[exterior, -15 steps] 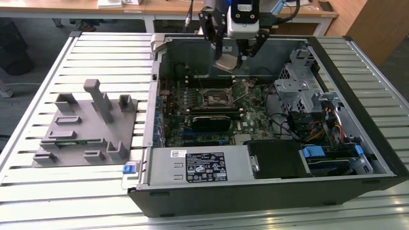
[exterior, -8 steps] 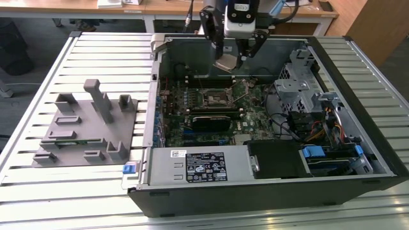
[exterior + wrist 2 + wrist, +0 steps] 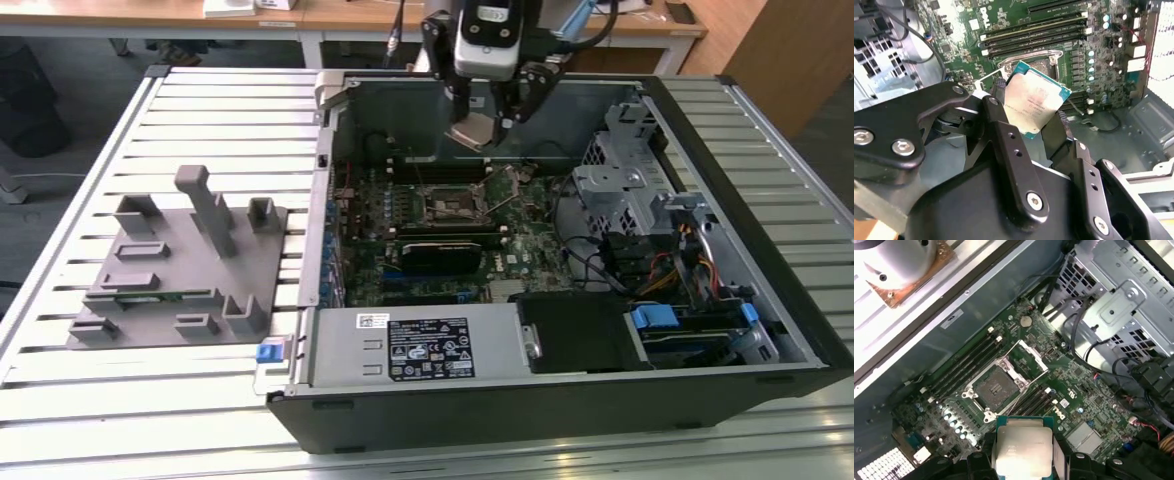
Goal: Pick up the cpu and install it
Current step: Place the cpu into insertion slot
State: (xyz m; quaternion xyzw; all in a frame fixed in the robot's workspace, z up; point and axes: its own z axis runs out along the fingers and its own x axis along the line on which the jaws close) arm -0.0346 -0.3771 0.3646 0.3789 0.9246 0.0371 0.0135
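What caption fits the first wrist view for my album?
The tool holds the cpu over the motherboard, whose socket lies open.

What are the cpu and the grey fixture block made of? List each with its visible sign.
The cpu: silvery metal lid with a dull sheen, on a green board edge, likely laminate. The grey fixture block: matte, uniform grey, moulded or printed shapes; probably plastic.
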